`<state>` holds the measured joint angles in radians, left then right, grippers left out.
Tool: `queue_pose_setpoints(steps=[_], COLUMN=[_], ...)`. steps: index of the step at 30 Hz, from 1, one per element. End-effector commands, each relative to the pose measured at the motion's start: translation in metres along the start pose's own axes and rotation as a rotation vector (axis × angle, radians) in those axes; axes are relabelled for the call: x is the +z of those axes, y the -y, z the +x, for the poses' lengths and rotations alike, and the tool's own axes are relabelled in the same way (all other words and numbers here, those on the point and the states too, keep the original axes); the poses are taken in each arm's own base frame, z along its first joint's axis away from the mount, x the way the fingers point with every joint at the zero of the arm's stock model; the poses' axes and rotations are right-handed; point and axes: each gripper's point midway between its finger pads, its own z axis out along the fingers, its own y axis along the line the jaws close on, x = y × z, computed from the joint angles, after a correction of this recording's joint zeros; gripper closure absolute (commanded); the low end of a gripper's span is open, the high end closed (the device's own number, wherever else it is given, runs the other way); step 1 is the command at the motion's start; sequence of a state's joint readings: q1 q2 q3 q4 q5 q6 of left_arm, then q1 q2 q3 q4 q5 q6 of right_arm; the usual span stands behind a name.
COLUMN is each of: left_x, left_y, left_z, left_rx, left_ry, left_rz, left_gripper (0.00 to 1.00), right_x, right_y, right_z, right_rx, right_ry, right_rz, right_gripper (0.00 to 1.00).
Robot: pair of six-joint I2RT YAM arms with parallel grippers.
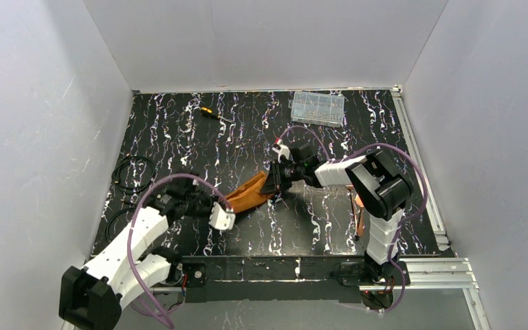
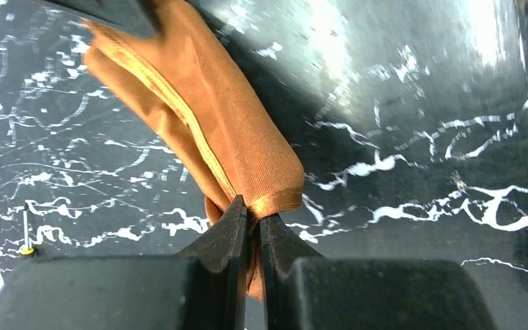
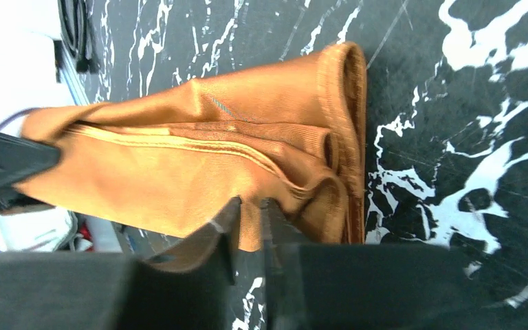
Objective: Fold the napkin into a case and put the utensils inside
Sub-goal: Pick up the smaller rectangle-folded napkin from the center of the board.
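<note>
From above, the napkin (image 1: 251, 193) is seen bunched into a narrow strip and stretched between the left pincer (image 1: 229, 205) and the right pincer (image 1: 273, 184), near the middle of the table (image 1: 179, 130). In the left wrist view, the left pincer's fingers (image 2: 223, 237) are seen clamped tight on a hemmed corner of the cloth. In the right wrist view, the right pincer's fingers (image 3: 223, 227) are seen almost closed, with a fold of cloth pinched between them.

Right arm (image 1: 378, 185) hides most of the utensils (image 1: 359, 214); fingers (image 2: 223, 234) cover the napkin's (image 2: 227, 124) ends.
</note>
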<state>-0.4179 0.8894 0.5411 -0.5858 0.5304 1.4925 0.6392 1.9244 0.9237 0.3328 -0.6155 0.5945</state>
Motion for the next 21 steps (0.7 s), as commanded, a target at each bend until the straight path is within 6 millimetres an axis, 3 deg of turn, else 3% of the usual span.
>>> queue_pose_setpoints(steps=[1, 4, 8, 10, 12, 15, 17, 21], left_x=[-0.024, -0.044, -0.075, -0.088, -0.096, -0.093, -0.083, -0.045], left_y=[-0.024, -0.046, -0.078, -0.087, -0.094, -0.094, -0.087, -0.08], left_z=[-0.047, -0.077, -0.13, -0.157, -0.175, -0.182, -0.177, -0.139], left_rx=[-0.23, -0.348, -0.536, -0.644, -0.709, -0.829, -0.893, -1.094], left_ry=[0.149, 0.225, 0.383, 0.491, 0.571, 0.617, 0.612, 0.528], left_rz=[0.042, 0.084, 0.174, 0.235, 0.286, 0.366, 0.411, 0.431], left_gripper=[1.0, 1.0, 1.0, 1.0, 1.0, 1.0, 1.0, 1.0], right_x=[-0.033, -0.049, -0.06, -0.06, -0.06, -0.064, -0.069, -0.081], right_y=[-0.033, -0.041, -0.071, -0.082, -0.091, -0.088, -0.083, -0.039], right_z=[-0.055, -0.076, -0.103, -0.106, -0.097, -0.071, -0.054, -0.037], right_rx=[-0.194, -0.265, -0.375, -0.396, -0.395, -0.367, -0.359, -0.264], right_ry=[0.106, 0.11, 0.131, 0.124, 0.087, 0.032, 0.008, 0.01], right_rz=[-0.05, -0.048, -0.114, -0.166, -0.242, -0.272, -0.265, -0.063], right_gripper=[0.68, 0.66, 0.66, 0.66, 0.67, 0.68, 0.69, 0.7])
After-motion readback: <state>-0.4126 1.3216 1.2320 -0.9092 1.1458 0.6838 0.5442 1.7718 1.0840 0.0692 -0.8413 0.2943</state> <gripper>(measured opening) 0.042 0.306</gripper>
